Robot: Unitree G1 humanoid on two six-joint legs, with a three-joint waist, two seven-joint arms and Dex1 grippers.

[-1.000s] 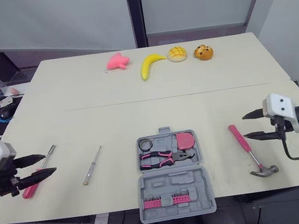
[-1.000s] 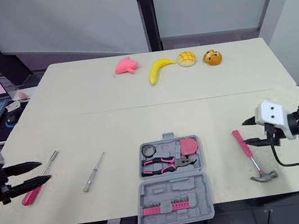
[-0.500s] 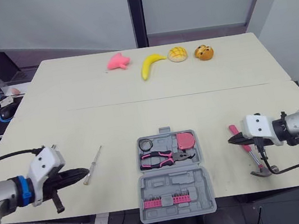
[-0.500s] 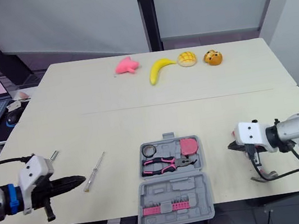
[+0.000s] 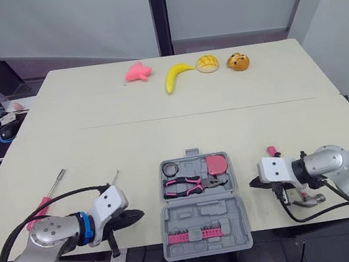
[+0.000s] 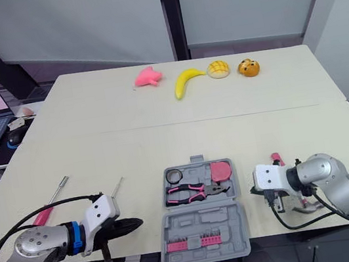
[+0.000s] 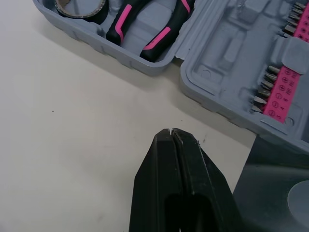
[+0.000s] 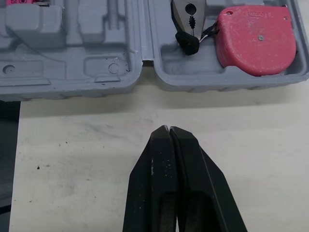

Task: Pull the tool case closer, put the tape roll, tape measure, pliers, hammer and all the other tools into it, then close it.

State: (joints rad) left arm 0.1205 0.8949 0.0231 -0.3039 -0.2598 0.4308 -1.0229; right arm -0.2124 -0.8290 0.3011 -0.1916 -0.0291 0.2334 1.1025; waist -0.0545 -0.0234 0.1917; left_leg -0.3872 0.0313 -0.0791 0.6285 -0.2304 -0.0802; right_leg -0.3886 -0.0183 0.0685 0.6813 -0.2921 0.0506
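**Both grippers pinched shut, parked either side of the open case**

Left gripper (image 7: 171, 132): fingers (image 7: 161, 164) are pressing flat together w/ nothing between them. The tips are hovering over bare table (image 5: 161, 133) just beside the tool case (image 5: 201, 216), on its left side, near where the two halves join. They're close but not touching it.

Right gripper (image 8: 169, 128): same deal. Its fingers (image 8: 152, 169) are closing tight on nothing and pointing at the case's right side, around the hinge gap, w/ a strip of table between.

The case itself is lying open at the front middle of the table, btw the two grippers. Its lid half is poking over the front edge and carrying a pink bit strip (image 5: 192, 236).

The far half is holding the tape roll (image 5: 170, 169), the pliers (image 5: 189, 183) and the pink tape measure (image 5: 216, 163).

The hammer (image 5: 311, 199) is lying on the table to the right of the case, partly under the right arm.

A pink-handled screwdriver (image 5: 41, 208) is lying off to the left. A thinner screwdriver (image 5: 114, 176) is peeking out behind the left gripper.

At the back, a pink toy (image 5: 137, 72), a banana (image 5: 176, 76) and two buns (image 5: 206, 63) are sitting in a row.
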